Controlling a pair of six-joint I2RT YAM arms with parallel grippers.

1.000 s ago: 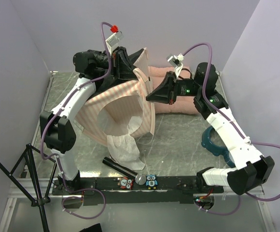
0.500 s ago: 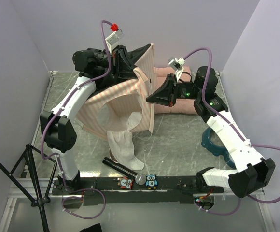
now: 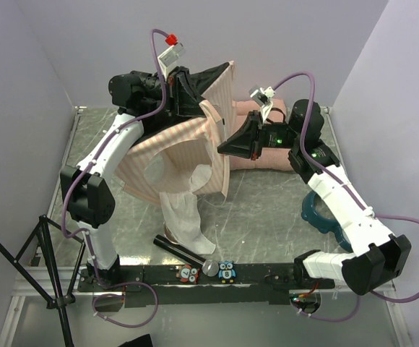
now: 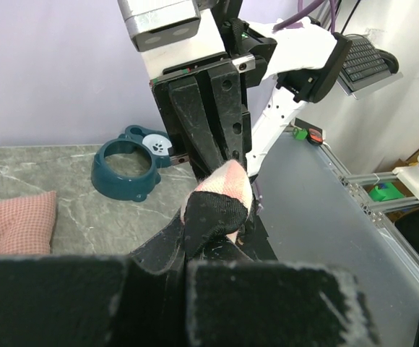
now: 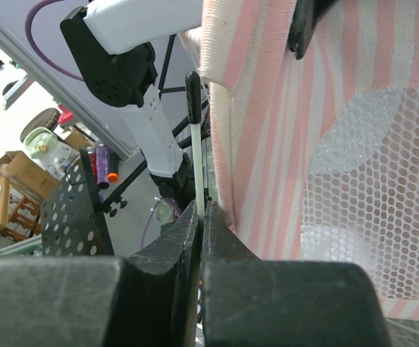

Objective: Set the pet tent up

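The pet tent point(image 3: 177, 155) is held up over the grey bench point(image 3: 267, 210), between the two arms and near the back wall. Its pink and white stripes are seen from above, and a big round hole is seen in its side. A white net flap point(image 3: 184, 217) is hung down from it toward the bench.

The left pincer point(image 4: 186, 244) is shut tight on a corner of the tent, where striped cloth is folded over black cloth. This corner is lifted high at the back. The right pincer point(image 5: 201, 217) is shut tight too, and a thin white pole is pinched in it. The pole point(image 5: 197, 166) has a black tip and is seen standing up from the pincer. The striped edge of the tent is seen right beside it.

A pink cushion point(image 3: 267, 160) is laid at the back of the bench, behind the tent, and is partly hidden by the right arm. A teal bowl point(image 3: 324, 215) is set on the right side, partly under that arm. A black tube point(image 3: 180, 249) is laid near the front edge, and two owl pictures point(image 3: 226, 272) are stuck just beside it.
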